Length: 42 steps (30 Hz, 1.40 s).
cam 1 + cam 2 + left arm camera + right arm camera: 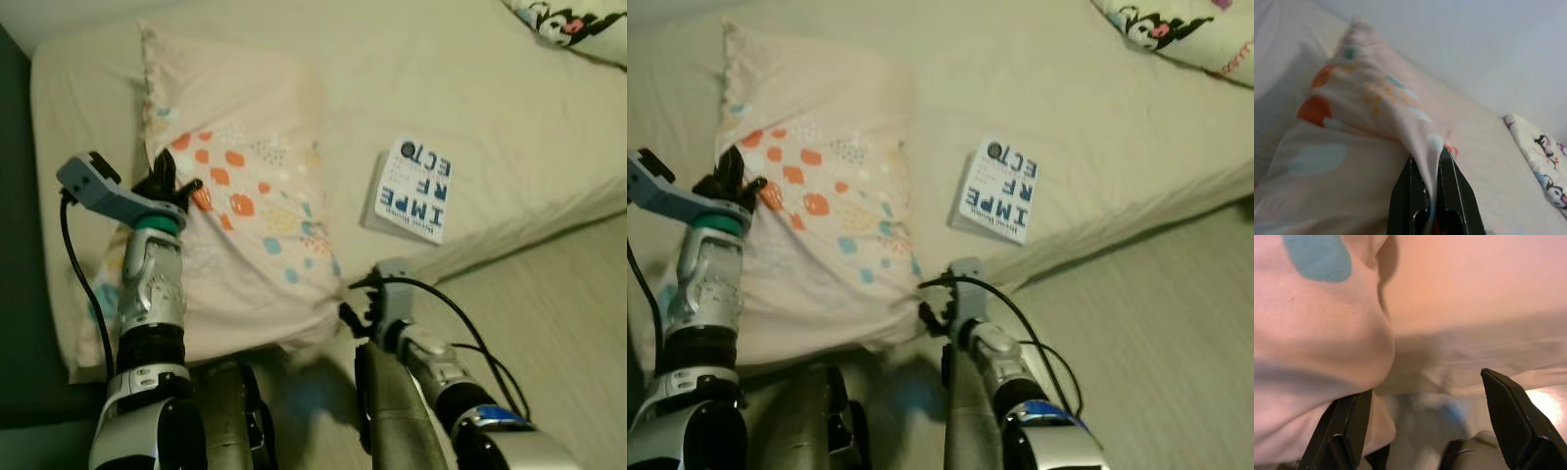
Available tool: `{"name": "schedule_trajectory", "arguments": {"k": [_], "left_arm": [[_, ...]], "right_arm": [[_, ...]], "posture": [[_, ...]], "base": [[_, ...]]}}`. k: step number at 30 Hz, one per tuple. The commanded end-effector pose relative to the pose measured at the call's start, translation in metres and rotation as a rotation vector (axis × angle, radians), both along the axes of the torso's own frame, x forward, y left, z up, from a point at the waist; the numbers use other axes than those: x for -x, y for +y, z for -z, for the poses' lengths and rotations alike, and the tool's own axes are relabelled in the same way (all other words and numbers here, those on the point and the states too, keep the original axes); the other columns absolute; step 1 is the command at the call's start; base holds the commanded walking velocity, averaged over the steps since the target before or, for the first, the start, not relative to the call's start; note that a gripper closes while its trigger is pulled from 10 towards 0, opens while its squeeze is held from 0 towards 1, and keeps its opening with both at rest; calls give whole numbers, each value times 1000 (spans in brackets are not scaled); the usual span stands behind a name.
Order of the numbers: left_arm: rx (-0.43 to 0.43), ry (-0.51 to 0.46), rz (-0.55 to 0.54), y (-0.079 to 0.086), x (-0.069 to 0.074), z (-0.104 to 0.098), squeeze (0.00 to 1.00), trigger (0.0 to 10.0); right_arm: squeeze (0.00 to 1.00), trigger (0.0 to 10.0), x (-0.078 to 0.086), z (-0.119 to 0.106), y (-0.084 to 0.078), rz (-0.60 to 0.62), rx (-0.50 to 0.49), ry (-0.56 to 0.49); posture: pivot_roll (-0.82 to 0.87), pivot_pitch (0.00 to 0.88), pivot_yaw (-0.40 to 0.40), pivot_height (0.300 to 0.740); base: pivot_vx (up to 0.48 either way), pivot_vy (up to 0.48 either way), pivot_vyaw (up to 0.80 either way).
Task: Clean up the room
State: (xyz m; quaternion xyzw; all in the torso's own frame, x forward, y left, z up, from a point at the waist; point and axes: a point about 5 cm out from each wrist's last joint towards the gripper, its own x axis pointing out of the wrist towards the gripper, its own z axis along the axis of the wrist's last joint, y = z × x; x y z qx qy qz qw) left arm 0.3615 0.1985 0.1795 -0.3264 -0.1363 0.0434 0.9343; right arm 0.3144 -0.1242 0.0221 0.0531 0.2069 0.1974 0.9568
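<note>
Before us a cream-sheeted bed (470,88) spans the scene, its near edge meeting the pale floor (549,304) at our right. On its left half lies a pink pillow (245,225) printed with orange and blue dots, running from the far left toward the near edge. A second pillow (573,24) with black-and-white cartoon figures sits at the far right corner. Right of the dotted pillow, a white book (415,189) with large dark lettering rests flat on the sheet, well apart from the cartoon pillow. Our left gripper (174,186) pinches a fold of the dotted pillow's cover, its fingers (1447,181) pressed tight on the fabric. Our right gripper (355,299) sits spread at the pillow's near right corner, one finger (1347,426) touching the cloth
</note>
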Motion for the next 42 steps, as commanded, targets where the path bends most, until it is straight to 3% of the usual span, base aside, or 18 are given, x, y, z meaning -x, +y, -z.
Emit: {"name": "schedule_trajectory", "arguments": {"k": [1,8,22,26,35,42], "left_arm": [[-22,-47,-13,4,4,-12,0,10000],[-28,-52,56,-22,2,-21,0,10000],[-27,-33,69,-43,-4,-24,0,10000],[-30,-27,69,-43,-4,-23,0,10000],[-112,77,8,-30,2,9,0,10000],[-108,87,35,-35,3,14,0,10000]], "right_arm": [[0,10000,5,6,4,-1,-20,26],[0,10000,1,1,5,-12,-33,4],[0,10000,-5,-7,4,-42,20,-48],[0,10000,-6,-8,4,-47,36,-55],[0,10000,-7,-12,7,-107,103,-100],[0,10000,-10,-15,9,-112,101,-125]], "posture": [[-128,105,111,675],[-129,102,112,705],[-142,90,103,740],[-142,90,103,740],[-137,90,94,740],[-136,90,93,740]], "base": [[0,0,0],[0,0,0],[0,0,0],[0,0,0],[0,0,0],[0,0,0]]}}
